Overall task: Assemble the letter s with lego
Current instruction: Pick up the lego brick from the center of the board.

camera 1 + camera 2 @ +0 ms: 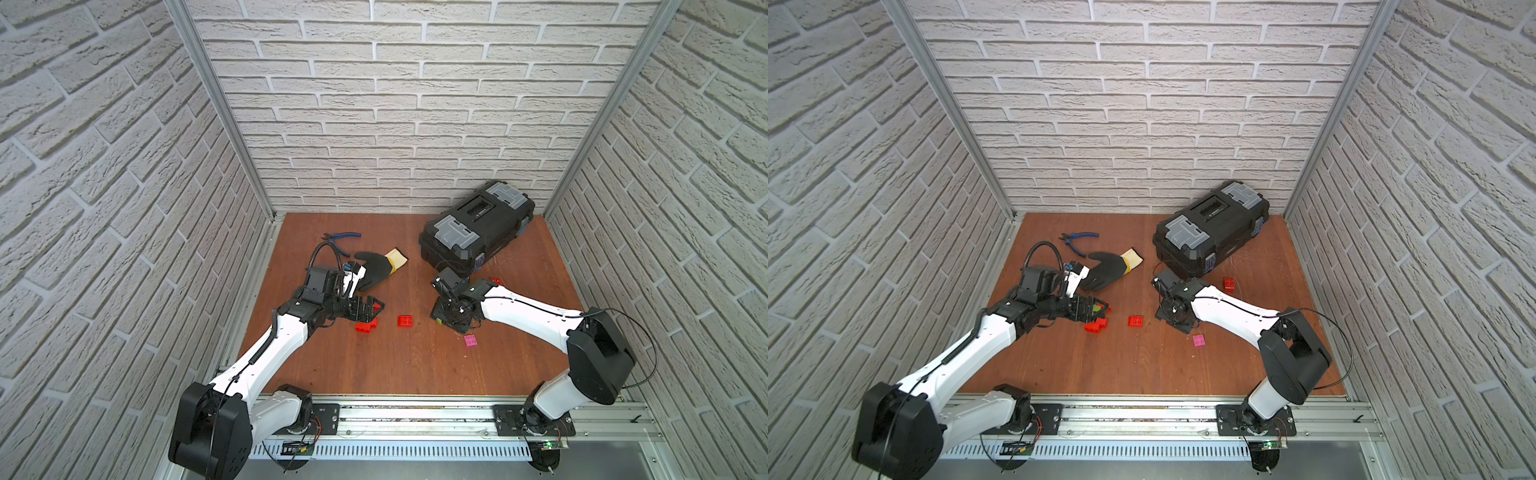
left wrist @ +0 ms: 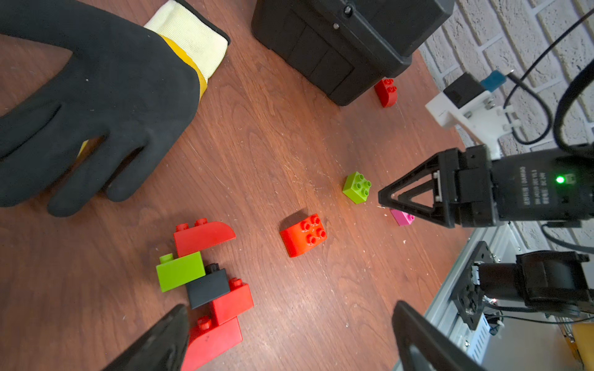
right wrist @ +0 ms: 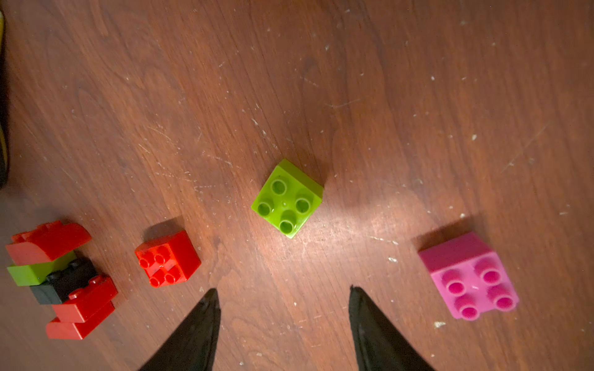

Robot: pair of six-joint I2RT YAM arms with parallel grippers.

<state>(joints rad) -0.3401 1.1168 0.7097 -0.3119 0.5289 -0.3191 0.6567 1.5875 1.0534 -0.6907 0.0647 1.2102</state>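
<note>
Red, lime and black lego stack (image 2: 205, 282) on its side at left, ungripped, beside one finger of left gripper (image 2: 289, 306), jaws spread wide, empty; risks scattering if nudged on descent. Mid-table: loose red brick (image 2: 303, 234), then lime brick (image 3: 287, 199), studs up, corner-on to right gripper (image 3: 283, 289), jaws apart, empty, just short of it. May pinch corners, spin brick, flick it toward pink brick (image 3: 469, 276) at right.
</note>
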